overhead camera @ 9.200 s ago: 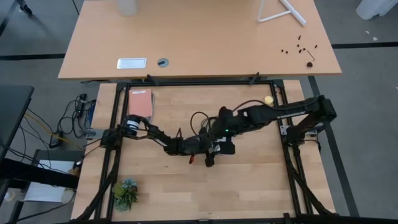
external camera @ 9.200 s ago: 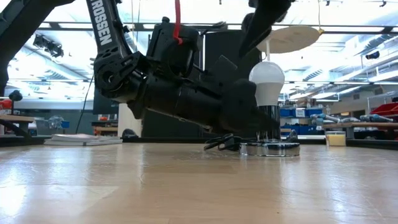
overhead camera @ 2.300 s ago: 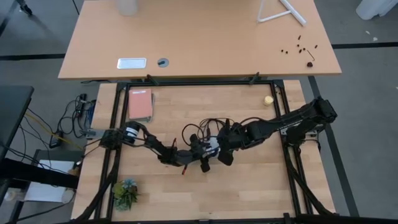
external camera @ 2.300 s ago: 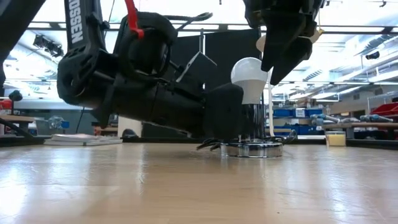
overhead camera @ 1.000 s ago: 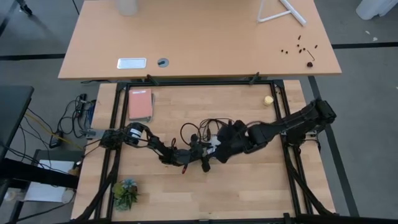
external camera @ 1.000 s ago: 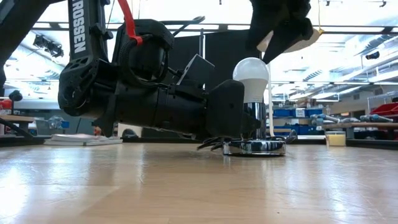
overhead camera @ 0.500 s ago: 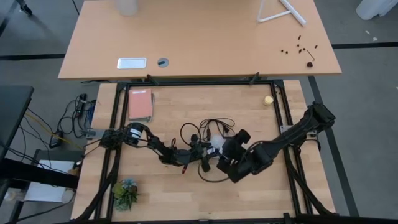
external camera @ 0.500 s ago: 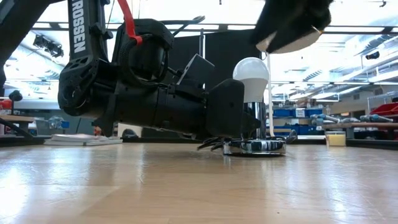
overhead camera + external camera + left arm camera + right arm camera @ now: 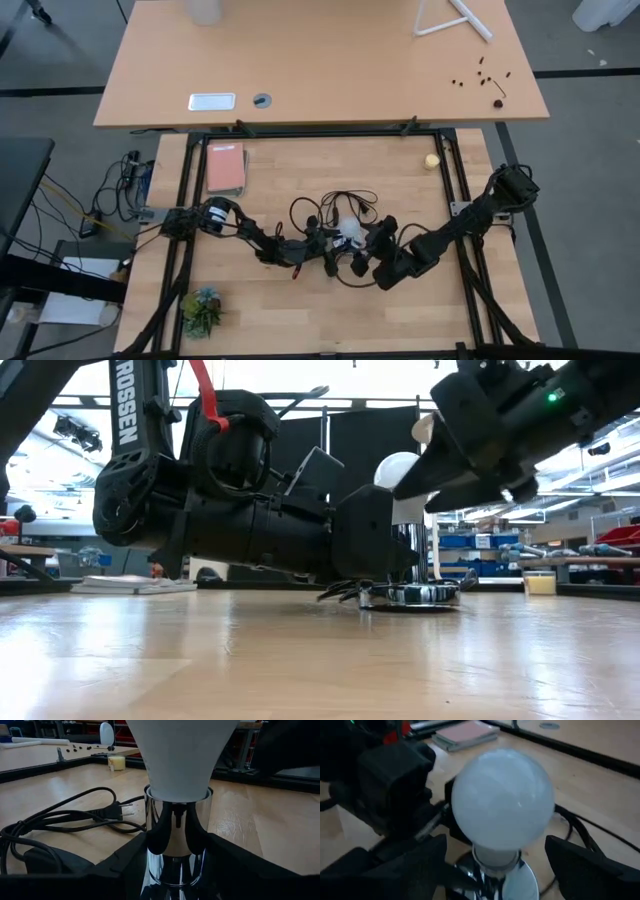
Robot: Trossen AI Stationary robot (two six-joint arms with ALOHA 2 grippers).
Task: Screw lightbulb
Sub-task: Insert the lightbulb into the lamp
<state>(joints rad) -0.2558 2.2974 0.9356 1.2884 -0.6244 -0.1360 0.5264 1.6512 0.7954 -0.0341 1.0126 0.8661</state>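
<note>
The white lightbulb (image 9: 502, 802) stands upright in the chrome socket (image 9: 175, 840), whose round disc (image 9: 410, 597) rests on the wooden table near its middle (image 9: 349, 232). My left gripper (image 9: 175, 865) lies low on the table to the left of the socket and is shut on it. My right gripper (image 9: 495, 847) is open. It slants down from the near right, with one finger (image 9: 405, 865) on each side of the bulb's globe and clear of it. In the low view it hides the globe's right side (image 9: 400, 468). My left gripper pinches the socket's upright chrome stem (image 9: 160, 845) between its two fingers, one on each side, just below the bulb's neck. The fingers come in level from the table's left side. The socket stands upright with its disc on the table.
The socket's black cord and plug (image 9: 75, 815) lie looped on the table beyond the socket (image 9: 330, 205). A yellow candle (image 9: 431, 160) sits at the far right, a pink notebook (image 9: 226, 166) at the far left, and a small plant (image 9: 203, 310) at the near left.
My right gripper has left its place above the bulb and swung toward the table's near edge. It has then come down and tipped, so that its fingers now stand on either side of the globe. The bulb, the socket and my left gripper have shifted a little to the left.
</note>
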